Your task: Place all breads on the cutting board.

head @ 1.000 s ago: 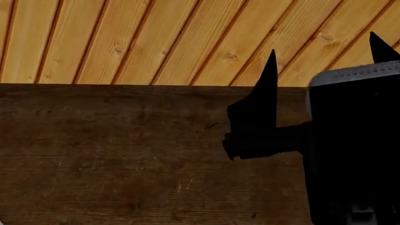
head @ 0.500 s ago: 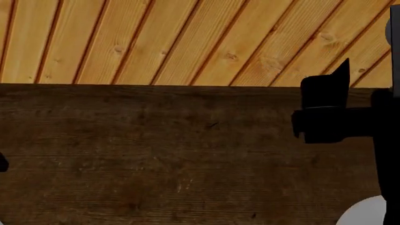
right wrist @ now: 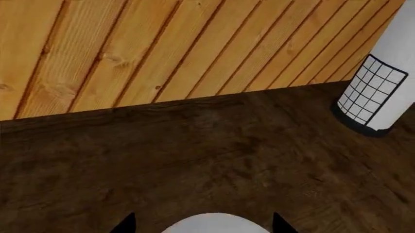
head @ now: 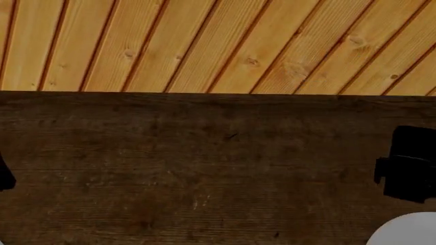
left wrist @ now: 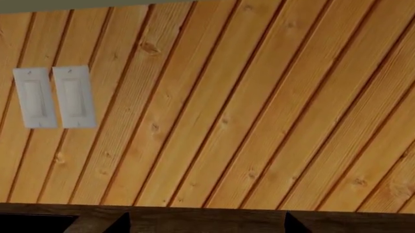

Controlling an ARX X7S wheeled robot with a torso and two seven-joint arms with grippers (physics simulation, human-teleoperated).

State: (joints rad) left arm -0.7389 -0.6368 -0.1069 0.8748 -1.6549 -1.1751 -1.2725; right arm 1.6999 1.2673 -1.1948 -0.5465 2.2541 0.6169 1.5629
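Here, a dark wooden table (head: pixel 204 168) is seen in the head view, backed by a plank wall (head: pixel 204 46). At nine o'clock a sliver of the left gripper (head: pixel 5 176) is caught at the frame edge; its fingertips (left wrist: pixel 123 224) are shown spread apart in the wrist view, with two white switches (left wrist: pixel 55 97) on the wall. At three o'clock the right gripper (head: pixel 409 163) is seen, its jaws likewise apart above a white plate (head: pixel 409 232). No bread or board is visible.
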